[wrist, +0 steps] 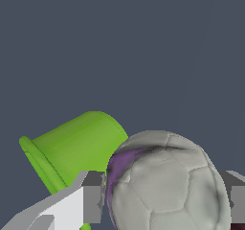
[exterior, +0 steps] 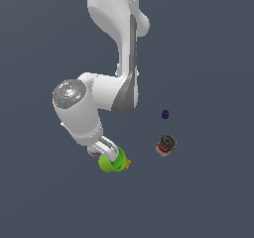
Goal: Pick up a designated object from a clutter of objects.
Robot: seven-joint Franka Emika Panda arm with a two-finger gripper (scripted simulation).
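The designated object (wrist: 167,181), a whitish-grey ball-like lump with a purple patch, sits between my two fingers in the wrist view. One finger (wrist: 92,195) stands against one side of it and the other finger (wrist: 235,195) against the opposite side. My gripper (wrist: 162,198) is closed on it. The green cup (wrist: 72,147) lies on its side right beside the lump. In the exterior view my gripper (exterior: 105,151) is low over the green cup (exterior: 110,162), and the lump is partly hidden by the hand.
A yellow cube (exterior: 128,162) touches the cup on the exterior view's right. A red-and-white can (exterior: 166,145) lies further to that side, with a small purple cube (exterior: 165,114) beyond it. A dark red sliver (wrist: 238,226) shows by one finger.
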